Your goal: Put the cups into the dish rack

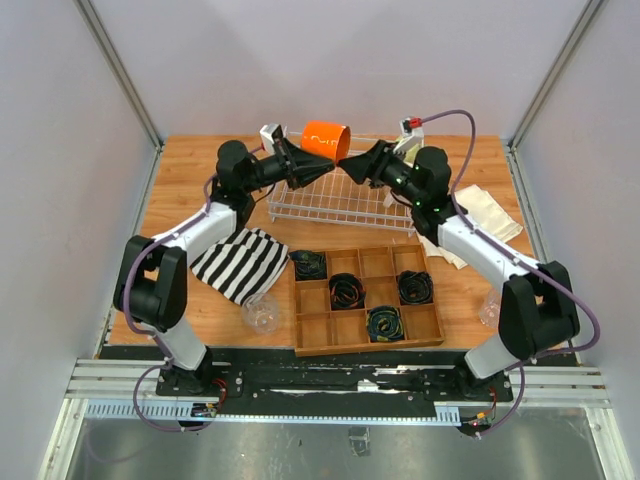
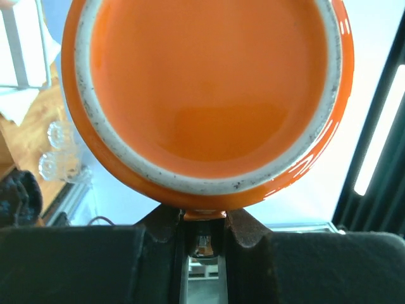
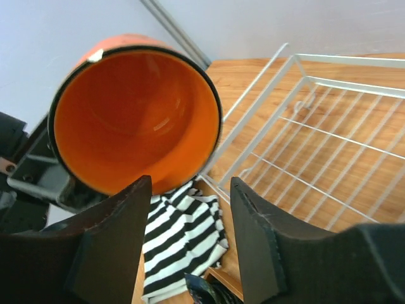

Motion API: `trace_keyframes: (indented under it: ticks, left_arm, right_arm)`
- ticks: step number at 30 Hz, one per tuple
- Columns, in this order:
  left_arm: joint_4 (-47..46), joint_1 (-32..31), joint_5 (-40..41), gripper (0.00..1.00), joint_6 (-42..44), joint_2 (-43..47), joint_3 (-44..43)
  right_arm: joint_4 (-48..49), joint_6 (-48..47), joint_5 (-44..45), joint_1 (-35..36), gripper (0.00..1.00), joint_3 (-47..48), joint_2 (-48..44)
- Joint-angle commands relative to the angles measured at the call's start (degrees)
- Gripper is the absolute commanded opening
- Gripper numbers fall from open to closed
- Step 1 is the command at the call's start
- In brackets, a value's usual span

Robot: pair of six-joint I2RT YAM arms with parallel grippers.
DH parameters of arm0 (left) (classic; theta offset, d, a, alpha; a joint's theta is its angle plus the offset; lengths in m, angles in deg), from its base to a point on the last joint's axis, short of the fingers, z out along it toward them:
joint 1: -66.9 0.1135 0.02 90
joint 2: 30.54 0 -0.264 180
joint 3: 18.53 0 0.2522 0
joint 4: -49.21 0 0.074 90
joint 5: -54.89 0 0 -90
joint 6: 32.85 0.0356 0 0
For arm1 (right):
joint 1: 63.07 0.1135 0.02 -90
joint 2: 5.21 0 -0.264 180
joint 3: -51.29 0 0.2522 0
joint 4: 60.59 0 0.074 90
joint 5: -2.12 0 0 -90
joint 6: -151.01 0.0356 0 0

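Orange mug (image 1: pixel 325 139) clamped tight in left pincer (image 2: pixel 204 218), raised near dish rack (image 1: pixel 330 200), with right pincer (image 3: pixel 190 183) spread apart before its mouth, gripping nothing.

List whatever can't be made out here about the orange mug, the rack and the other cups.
- Orange mug handle: no view shows it; its base fills the left wrist view.
- Dish rack rear edge: top view, partly behind the mug.
- Clear tumbler: top view, partly behind the right arm, too faint to detail.
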Motion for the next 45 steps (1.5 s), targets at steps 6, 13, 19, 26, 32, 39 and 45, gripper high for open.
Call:
trace_keyframes:
  ticks: [6,13,19,26,32,39,45]
  left_arm:
    - [33.16,-0.43,3.22,0.00,37.55,-6.72,-24.70]
    - [46.40,-1.41,3.22,0.01,53.52,-16.23,-38.11]
    - [62.34,-3.89,7.73,0.01,67.17,-25.46,-54.33]
    - [74.82,-8.17,17.77,0.01,79.11,-32.64,-66.53]
    - [78.59,-11.21,24.83,0.00,85.42,-35.37,-68.89]
    - [81.53,-12.82,32.57,0.00,88.97,-38.63,-73.54]
    - [82.75,-13.92,37.64,0.00,93.17,-39.73,-72.73]
  right_arm:
    - [-16.89,-7.04,4.54,-7.76,0.60,-8.83,-12.06]
    - [-21.60,-8.46,5.43,-15.52,0.61,-13.52,-21.11]
    - [-24.87,-9.03,4.98,-20.22,0.61,-14.03,-25.04]
    - [-27.59,-9.93,5.51,-22.51,0.62,-13.61,-27.09]
    - [-29.62,-10.26,6.05,-23.40,0.62,-12.59,-27.91]
    - [-31.49,-10.57,5.96,-23.57,0.62,-11.68,-28.57]
    - [-32.10,-9.91,5.35,-23.61,0.62,-11.69,-28.20]
